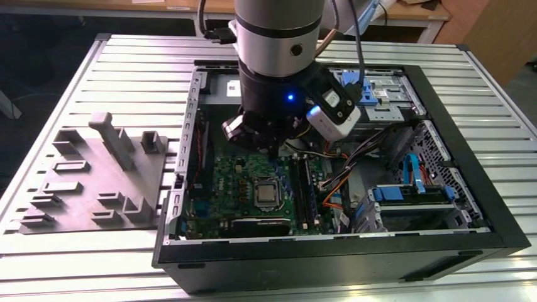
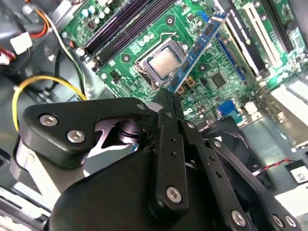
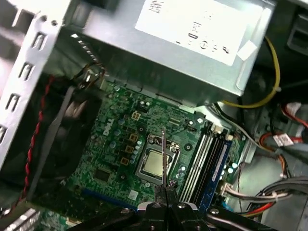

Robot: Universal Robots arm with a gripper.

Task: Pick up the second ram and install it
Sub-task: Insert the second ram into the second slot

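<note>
Your gripper [image 2: 171, 95] pinches the second ram [image 2: 199, 52] tight. You have it up, but not in a slot [image 2: 120, 26] yet.

The arm [image 1: 277, 38] stands nearly upright, its silver link ending in a dark wrist [image 1: 281, 104] with a small blue light lit. Below it the gripper [image 2: 169, 96] points downward, its black linkage bars spread wide behind fingers [image 2: 166, 125] drawn close together. In both wrist views the fingertips pinch one end of the ram [image 2: 199, 48], which sticks straight out beyond them
</note>
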